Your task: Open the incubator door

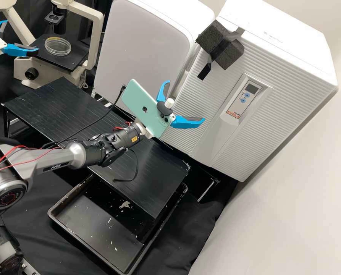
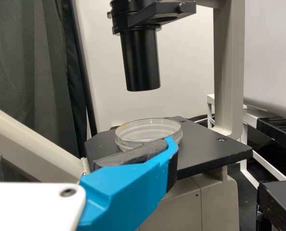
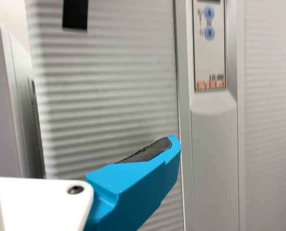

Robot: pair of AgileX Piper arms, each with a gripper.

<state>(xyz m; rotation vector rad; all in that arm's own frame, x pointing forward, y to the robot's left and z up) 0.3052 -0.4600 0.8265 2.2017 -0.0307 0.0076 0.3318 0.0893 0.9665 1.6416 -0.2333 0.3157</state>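
The incubator stands at the right, its ribbed front door looking shut. In front of the door my right gripper is open, its two blue fingers spread with nothing visible between them. The ribbed door also shows close up behind one finger of my right gripper, beside the smooth vertical strip; contact cannot be told. At the far upper left, my left gripper is open beside the microscope. One of the fingers of my left gripper shows before the dish.
A petri dish rests on the microscope stage. A smooth whitish box stands left of the incubator. Black foam is taped at the incubator's upper front. A black platform and black tray lie below.
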